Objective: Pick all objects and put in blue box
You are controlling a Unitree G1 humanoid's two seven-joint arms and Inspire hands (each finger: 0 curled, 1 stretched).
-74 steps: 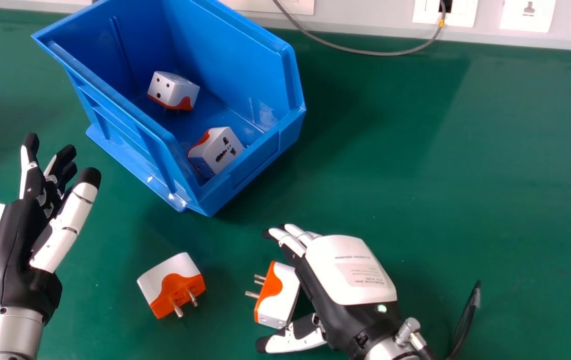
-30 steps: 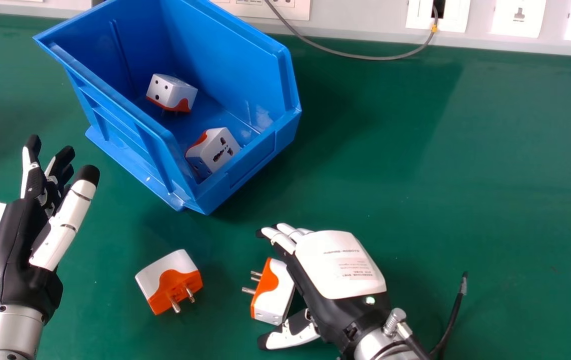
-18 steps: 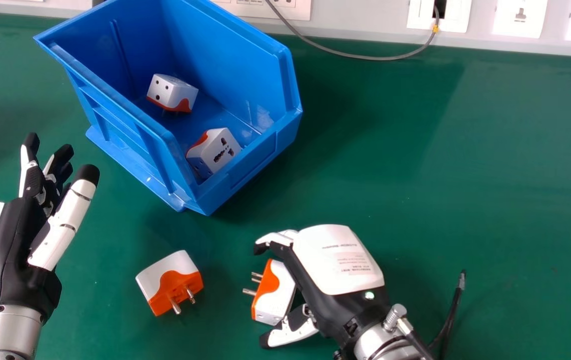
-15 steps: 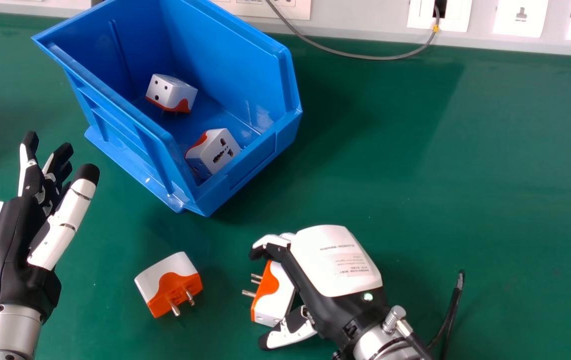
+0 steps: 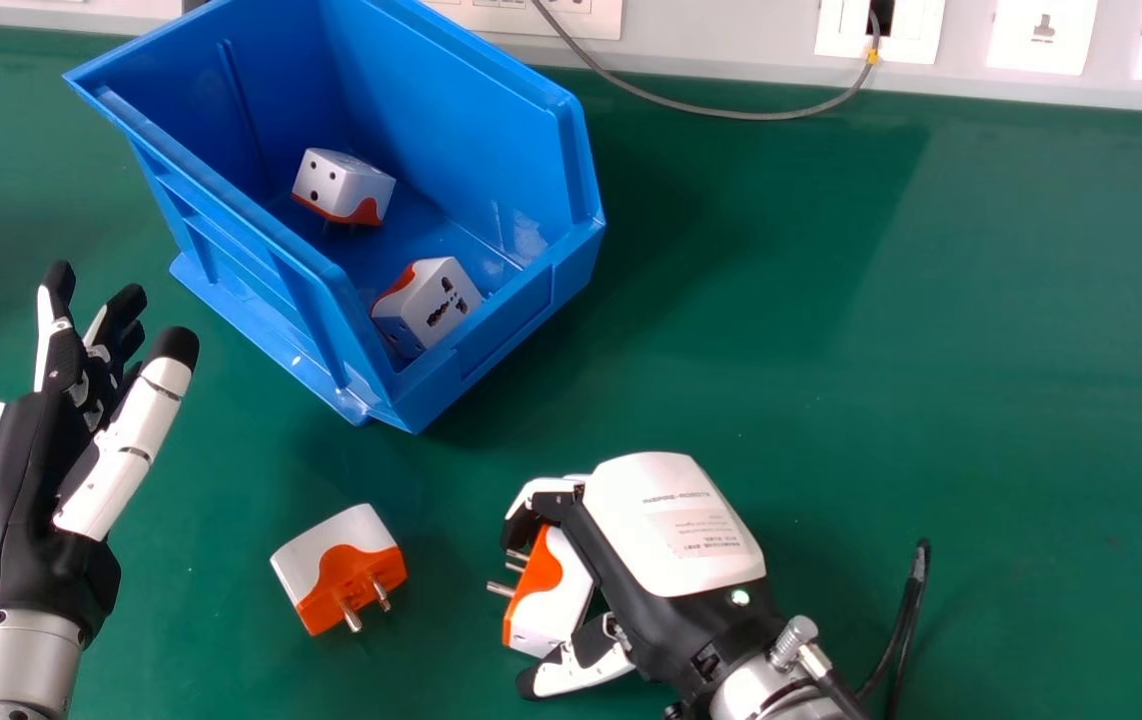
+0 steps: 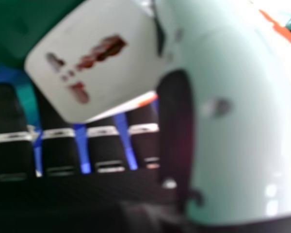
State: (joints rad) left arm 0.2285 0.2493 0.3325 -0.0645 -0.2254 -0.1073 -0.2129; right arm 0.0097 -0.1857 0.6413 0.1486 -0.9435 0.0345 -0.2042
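My right hand [image 5: 676, 525] lies over a white and orange plug adapter [image 5: 553, 600] on the table, its fingers curled round the far end and its thumb at the near end. Metal pins point left from that adapter. In the right hand view, the adapter's socket face [image 6: 104, 60] is close to the fingers of my right hand [image 6: 102, 148]. A second adapter [image 5: 331, 570] rests on the table between the hands. My left hand [image 5: 21, 480] is open and holds nothing, at the left. Inside the blue box [image 5: 491, 345] are two more adapters, one farther back [image 5: 343, 187] and one near its front wall [image 5: 431, 303].
The green table [image 5: 831, 300] extends to the right of the box. A grey cable [image 5: 731, 113] loops along the back edge, below wall sockets [image 5: 1041, 35]. A black cable [image 5: 903, 625] sticks up beside my right wrist.
My right hand has shifted slightly left, and its fingers have curled from nearly straight to round the adapter. My left hand has barely moved. The adapters in the box have stayed put.
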